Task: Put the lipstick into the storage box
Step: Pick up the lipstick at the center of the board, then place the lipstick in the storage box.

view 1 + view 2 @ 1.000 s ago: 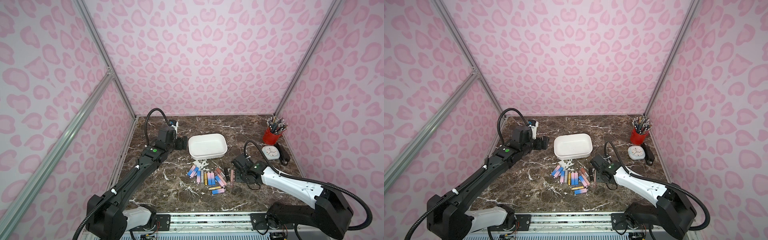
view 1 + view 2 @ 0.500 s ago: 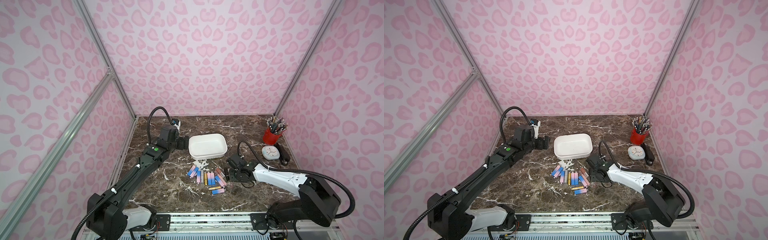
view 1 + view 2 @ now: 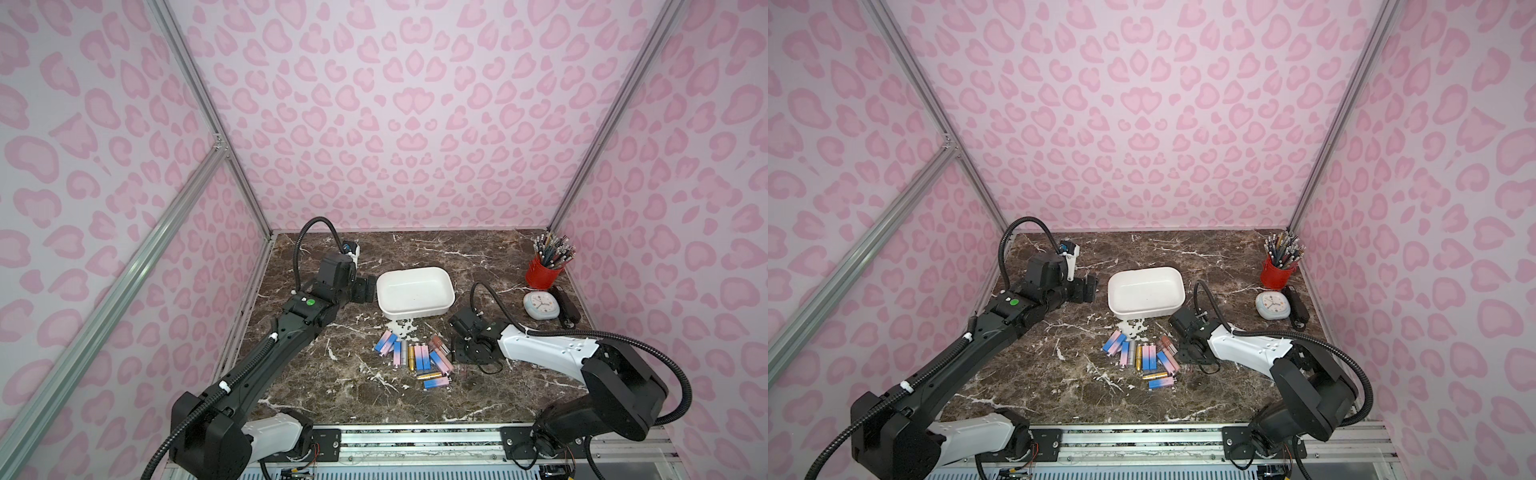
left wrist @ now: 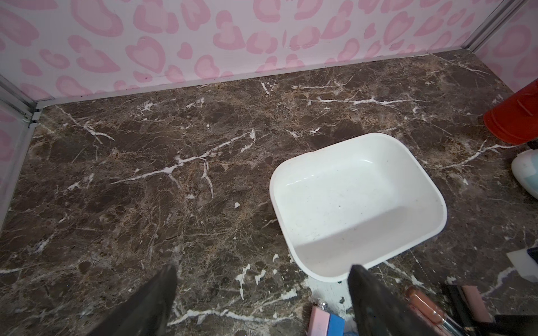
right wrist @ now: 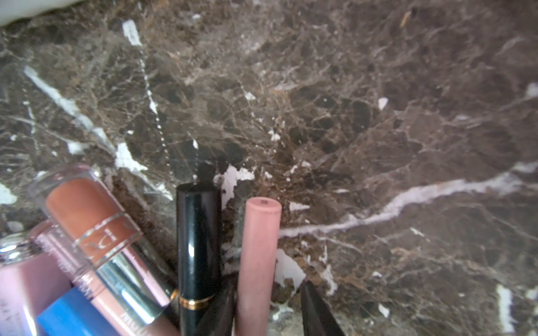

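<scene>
A: Where's the left end effector (image 3: 363, 291)?
B: Spread wide, holding nothing, just beside the white storage box (image 3: 415, 312).
A: And the lipsticks (image 3: 415, 357)?
B: Piled on the bench (image 3: 457, 257) near the box's front. The right end effector (image 5: 267, 288) straddles a pink tube (image 5: 257, 247) at the pile's right edge, fingers partly spread, not pinching yet.
A: How should it close?
B: Centred on the tube, squeezing squarely, I'd say. The black tube (image 5: 198, 238) lies just beside it and could get nipped or dragged.
A: Anything further right?
B: A red pencil cup (image 3: 542, 277) and a clock (image 3: 540, 305), well apart; no obstacle, I think.
</scene>
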Available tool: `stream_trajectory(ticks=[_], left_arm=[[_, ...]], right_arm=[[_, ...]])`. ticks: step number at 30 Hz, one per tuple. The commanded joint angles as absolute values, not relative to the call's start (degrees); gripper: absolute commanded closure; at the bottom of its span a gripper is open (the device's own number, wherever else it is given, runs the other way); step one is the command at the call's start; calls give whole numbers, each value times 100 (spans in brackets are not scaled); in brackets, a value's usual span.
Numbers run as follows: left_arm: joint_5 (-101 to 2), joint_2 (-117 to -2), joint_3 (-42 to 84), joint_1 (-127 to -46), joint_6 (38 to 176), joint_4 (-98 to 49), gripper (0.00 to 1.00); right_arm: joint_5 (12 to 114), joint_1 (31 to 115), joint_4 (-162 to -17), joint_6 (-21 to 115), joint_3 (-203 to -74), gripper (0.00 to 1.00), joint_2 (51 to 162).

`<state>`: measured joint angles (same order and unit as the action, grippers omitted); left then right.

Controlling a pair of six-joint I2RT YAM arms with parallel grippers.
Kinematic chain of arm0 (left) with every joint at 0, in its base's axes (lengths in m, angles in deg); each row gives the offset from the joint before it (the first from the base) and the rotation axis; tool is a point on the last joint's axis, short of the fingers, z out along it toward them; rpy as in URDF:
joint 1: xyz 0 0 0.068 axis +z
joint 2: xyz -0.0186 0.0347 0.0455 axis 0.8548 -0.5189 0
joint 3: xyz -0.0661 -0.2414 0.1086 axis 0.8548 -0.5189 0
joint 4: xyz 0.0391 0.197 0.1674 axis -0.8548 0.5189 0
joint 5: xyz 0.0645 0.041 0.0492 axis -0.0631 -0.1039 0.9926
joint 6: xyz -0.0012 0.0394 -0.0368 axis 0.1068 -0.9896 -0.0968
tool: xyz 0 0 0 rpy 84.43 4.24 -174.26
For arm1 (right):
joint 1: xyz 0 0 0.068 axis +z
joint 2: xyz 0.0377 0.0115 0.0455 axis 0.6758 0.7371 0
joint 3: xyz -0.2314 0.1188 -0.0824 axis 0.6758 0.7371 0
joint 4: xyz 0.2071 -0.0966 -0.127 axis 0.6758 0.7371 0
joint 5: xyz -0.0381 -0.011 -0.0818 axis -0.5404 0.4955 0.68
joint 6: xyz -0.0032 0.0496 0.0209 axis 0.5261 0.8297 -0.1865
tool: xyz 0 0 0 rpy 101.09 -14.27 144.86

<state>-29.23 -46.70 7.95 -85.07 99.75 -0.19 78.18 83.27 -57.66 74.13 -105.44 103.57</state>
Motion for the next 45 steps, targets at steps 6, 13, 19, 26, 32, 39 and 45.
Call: stream_trajectory(ticks=[6,13,19,26,32,39,45], left_arm=[[-2792,-4577,704,-8511,9909,-21,6],[-2850,-4558,681,-8511,9867,-49,4],[-2954,-4710,705,-8511,9931,-45,5],[-3705,-4882,729,-8511,9971,196,5],[-5310,-4888,631,-8511,9784,537,6],[-5953,-4742,526,-8522,9663,920,6],[-5901,-4440,158,-8526,9761,949,6]], right_arm=[[7737,8322,-5741,7492,-10559,68,10574],[7787,8325,-5535,7480,-10664,76,10618],[7832,8326,-5382,7471,-10769,81,10535],[7925,8336,-5071,7463,-10944,85,10490],[8021,8322,-4806,7402,-11187,85,10416],[8087,8323,-4497,7275,-11615,85,10455],[8115,8303,-4287,7182,-11894,88,10581]])
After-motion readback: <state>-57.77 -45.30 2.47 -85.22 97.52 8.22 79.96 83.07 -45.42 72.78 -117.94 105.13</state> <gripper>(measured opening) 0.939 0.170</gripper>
